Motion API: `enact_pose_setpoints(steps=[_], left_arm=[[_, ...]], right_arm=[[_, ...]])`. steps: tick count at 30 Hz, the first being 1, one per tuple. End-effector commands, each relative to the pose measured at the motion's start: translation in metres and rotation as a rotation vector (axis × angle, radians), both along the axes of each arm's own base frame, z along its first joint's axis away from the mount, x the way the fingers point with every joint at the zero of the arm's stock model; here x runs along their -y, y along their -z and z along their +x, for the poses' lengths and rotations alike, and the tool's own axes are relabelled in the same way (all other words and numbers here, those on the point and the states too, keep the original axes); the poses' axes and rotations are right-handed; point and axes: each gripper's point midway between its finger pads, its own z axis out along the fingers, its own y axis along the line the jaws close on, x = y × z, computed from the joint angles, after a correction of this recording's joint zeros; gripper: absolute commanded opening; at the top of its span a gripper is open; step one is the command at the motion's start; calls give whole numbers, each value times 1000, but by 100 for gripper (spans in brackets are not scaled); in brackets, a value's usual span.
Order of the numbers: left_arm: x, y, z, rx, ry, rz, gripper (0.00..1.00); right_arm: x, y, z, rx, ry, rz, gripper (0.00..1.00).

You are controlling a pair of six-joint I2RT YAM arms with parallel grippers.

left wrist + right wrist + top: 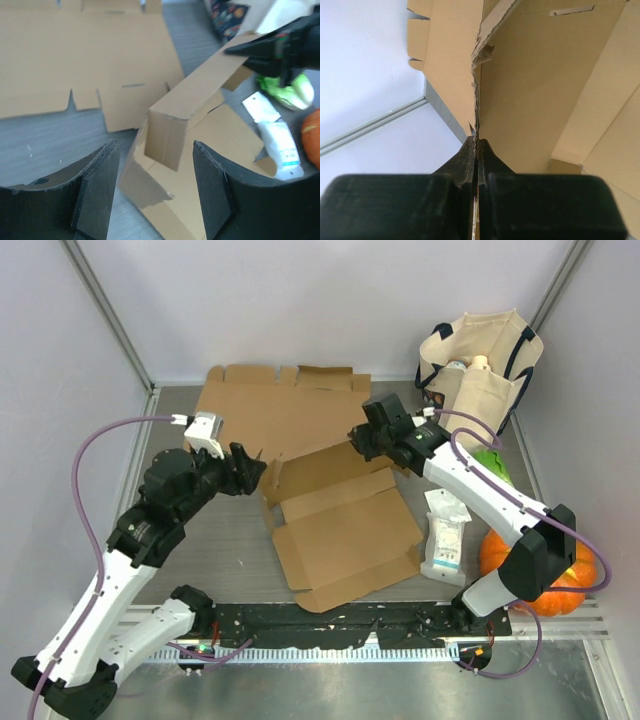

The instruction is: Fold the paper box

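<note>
Paper box on grey table, white walls

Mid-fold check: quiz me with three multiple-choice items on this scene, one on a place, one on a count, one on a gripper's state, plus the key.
1. Where does the tote bag stand? A) near left corner B) far right corner of the table C) between the arms' bases
2. How many cardboard pieces lie on the table? A) one B) two C) four
3. The right gripper is: A) shut on the paper box's raised flap B) wide open C) out of view
Key: 1 B, it stands back right. 2 B, a flat sheet behind and the part-folded box in front. 3 A, the right wrist view shows its jaws pinching the flap's edge.
</note>
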Motion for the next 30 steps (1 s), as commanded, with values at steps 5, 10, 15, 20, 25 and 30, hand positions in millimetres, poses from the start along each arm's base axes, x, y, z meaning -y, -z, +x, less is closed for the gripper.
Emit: enact_pose_setpoints(steps=[5,10,15,20,25,30], left_arm=[[-25,-4,18,-35,-237,-114,56],[-36,-4,33,-68,-344,-86,49],[-35,7,39,-106,-357,-64,44],[-45,22,41,-136,-393,-1,37],[-52,23,46,-141,-405,12,37],[-53,23,51,-143,-407,14,38]], right_arm=[[-13,-29,27,196,64,-14,1],[-23,-37,35,252,88,-53,1],[-37,-28,44,267,93,-68,1],[-46,-28,56,320,101,-38,1],[-54,-32,66,342,118,-3,1],[-57,-29,73,338,130,-1,1]])
